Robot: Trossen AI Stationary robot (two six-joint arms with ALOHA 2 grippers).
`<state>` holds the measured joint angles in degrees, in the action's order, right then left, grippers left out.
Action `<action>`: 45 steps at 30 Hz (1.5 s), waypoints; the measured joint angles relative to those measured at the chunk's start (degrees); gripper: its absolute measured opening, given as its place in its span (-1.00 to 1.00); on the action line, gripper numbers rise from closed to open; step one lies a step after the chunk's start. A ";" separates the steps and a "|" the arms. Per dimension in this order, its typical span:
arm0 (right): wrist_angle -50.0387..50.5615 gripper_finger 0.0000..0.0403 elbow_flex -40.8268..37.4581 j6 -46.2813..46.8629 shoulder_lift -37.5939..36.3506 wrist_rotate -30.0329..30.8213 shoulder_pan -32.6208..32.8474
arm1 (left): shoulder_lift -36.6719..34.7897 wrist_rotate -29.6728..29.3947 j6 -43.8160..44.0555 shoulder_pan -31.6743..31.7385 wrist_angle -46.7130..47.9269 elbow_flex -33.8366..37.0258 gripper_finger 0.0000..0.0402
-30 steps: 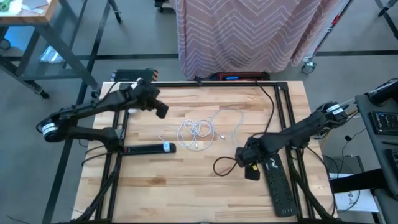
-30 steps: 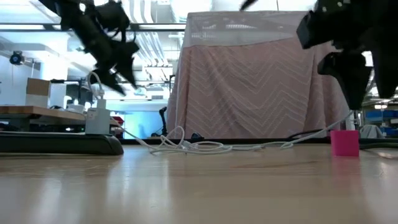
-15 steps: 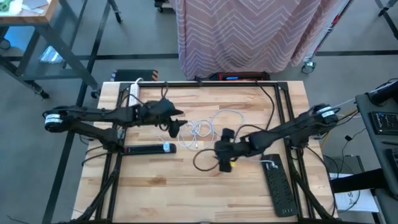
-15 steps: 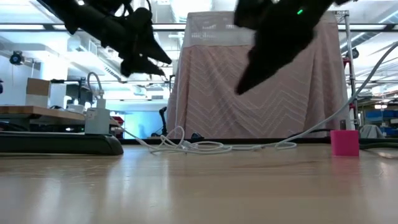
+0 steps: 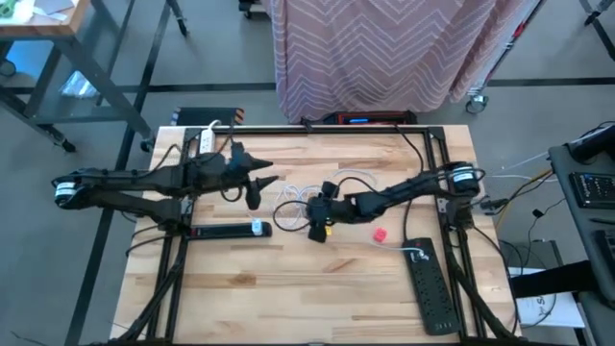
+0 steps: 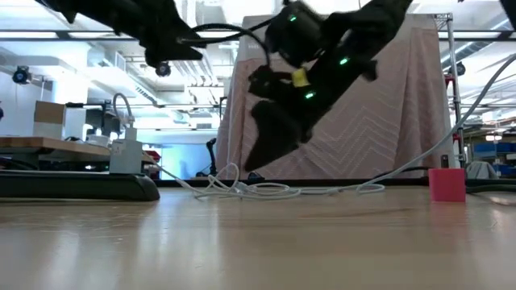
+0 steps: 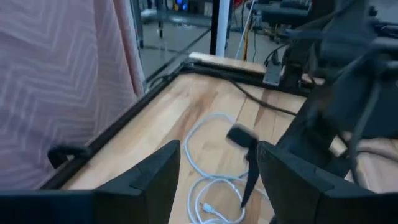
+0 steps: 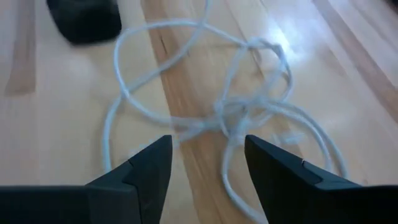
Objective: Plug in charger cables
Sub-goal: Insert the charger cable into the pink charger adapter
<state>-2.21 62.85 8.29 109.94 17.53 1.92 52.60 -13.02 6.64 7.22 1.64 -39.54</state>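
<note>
Charger cables (image 5: 306,200) lie tangled mid-table, white loops. Right gripper (image 5: 318,223) hangs just over the tangle's right edge, fingers (image 8: 142,171) spread, holding nothing. Left gripper (image 5: 264,180) sits just left of the cords, released, empty. Pink plug block (image 5: 381,234) lies apart to the right; probably not touching anything.

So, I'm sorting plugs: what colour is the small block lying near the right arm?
Red-pink plug block, clearest in the low view.
</note>
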 joint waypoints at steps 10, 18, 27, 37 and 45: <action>-0.13 -0.08 3.95 2.19 7.36 0.48 -3.96 | -6.16 -0.04 -1.48 0.10 3.39 0.04 -0.09; -1.21 -0.47 4.22 -2.53 8.28 -0.29 -4.03 | -6.84 -0.17 -2.23 0.16 2.29 -0.03 -0.16; -0.30 -0.98 4.03 -6.36 6.62 0.93 -2.83 | -4.63 -0.12 -2.07 0.20 -1.78 0.02 -0.22; 9.75 -1.00 2.66 -15.32 -14.11 2.06 7.76 | -5.81 0.68 -7.21 0.12 -2.22 -0.05 -0.30; 10.47 -1.00 -0.32 -14.46 -30.54 -0.83 18.02 | -0.79 11.74 -10.65 0.10 -5.15 -0.05 -0.36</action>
<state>8.26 62.53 -6.18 79.39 16.70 19.94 51.81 -1.28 -4.00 7.31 -3.51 -39.59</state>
